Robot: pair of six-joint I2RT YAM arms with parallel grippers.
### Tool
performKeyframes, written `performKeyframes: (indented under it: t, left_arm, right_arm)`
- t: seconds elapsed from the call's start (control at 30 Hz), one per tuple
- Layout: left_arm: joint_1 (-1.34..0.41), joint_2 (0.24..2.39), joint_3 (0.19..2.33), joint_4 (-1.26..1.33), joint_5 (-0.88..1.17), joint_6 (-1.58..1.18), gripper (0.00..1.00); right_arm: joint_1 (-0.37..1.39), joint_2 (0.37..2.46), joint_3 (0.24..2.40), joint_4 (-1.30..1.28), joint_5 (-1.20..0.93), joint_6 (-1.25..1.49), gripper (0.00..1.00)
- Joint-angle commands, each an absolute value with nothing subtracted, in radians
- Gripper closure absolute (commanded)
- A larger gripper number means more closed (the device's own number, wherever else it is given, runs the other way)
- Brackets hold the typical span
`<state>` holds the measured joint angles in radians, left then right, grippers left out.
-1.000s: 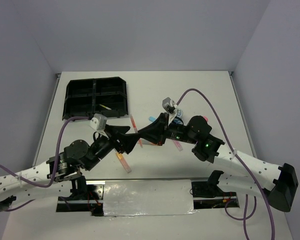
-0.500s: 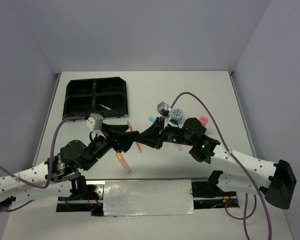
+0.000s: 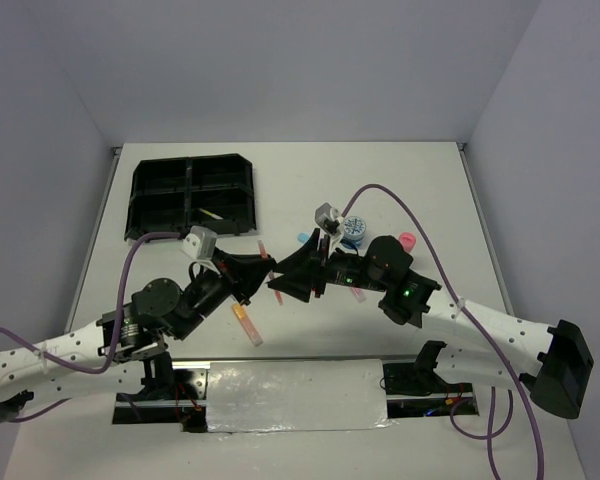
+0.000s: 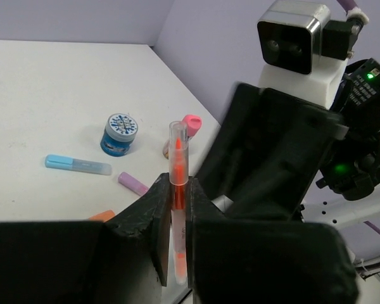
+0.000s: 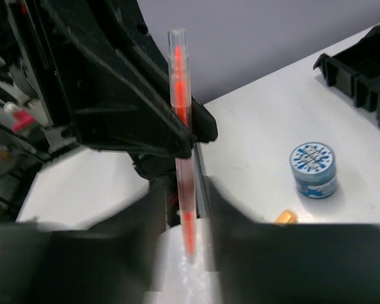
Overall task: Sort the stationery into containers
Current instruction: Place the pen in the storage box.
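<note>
Left wrist view: the left tool [image 4: 177, 193] is clamped on an upright orange marker [image 4: 178, 158], above the tabletop [image 4: 44, 88]. The right tool [image 5: 185, 199] flanks the marker's lower part; it is opening, not gripping.

On the top camera I get soft, even overhead light: the white surface [image 3: 420, 180] is bright, shadows are faint, and the shiny strip [image 3: 295, 395] at the near edge glares dully. Close to the lens the left tool [image 4: 176, 190] goes soft and the right tool [image 5: 185, 202] smears into dark blur, while the marker [image 4: 178, 171] stays fairly sharp in both wrist views.
</note>
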<state>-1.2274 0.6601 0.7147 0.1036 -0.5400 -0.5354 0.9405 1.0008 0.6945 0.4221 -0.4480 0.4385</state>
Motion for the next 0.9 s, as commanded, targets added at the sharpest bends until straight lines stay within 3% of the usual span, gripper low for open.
performKeyframes:
  t: [0.0,0.03,0.07,0.17,0.2,0.27,0.33,0.43,0.87]
  left_arm:
    - [-1.230,0.689,0.765,0.109,-0.572,-0.554,1.00]
    - [-1.227,0.713,0.776,0.074,-0.609,-0.564,1.00]
    - [-1.223,0.728,0.802,0.055,-0.700,-0.577,1.00]
    - [-1.139,0.822,0.886,-0.073,-0.863,-0.644,1.00]
    - [-1.009,0.886,0.938,-0.148,-0.858,-0.699,1.00]
    - [-0.816,0.952,0.977,-0.211,-0.760,-0.782,1.00]
    - [-0.563,1.041,0.992,-0.201,-0.539,-0.886,1.00]
    - [-0.419,1.162,1.032,-0.152,-0.468,-0.972,1.00]
    - [-0.324,1.531,1.040,0.187,-0.614,-1.167,1.00]
  right_arm:
    - [0.946,0.985,0.721,0.451,-0.420,0.419,0.40]
    - [0.943,0.977,0.718,0.437,-0.410,0.414,0.04]
    - [0.939,0.965,0.712,0.410,-0.379,0.413,0.00]
    - [0.917,0.898,0.667,0.362,-0.312,0.400,0.00]
    - [0.908,0.847,0.643,0.323,-0.284,0.391,0.00]
    - [0.902,0.795,0.623,0.282,-0.209,0.377,0.00]
    - [0.897,0.717,0.603,0.218,-0.169,0.356,0.00]
    - [0.893,0.626,0.589,0.158,-0.140,0.334,0.00]
    - [0.891,0.540,0.520,0.100,-0.202,0.327,0.00]
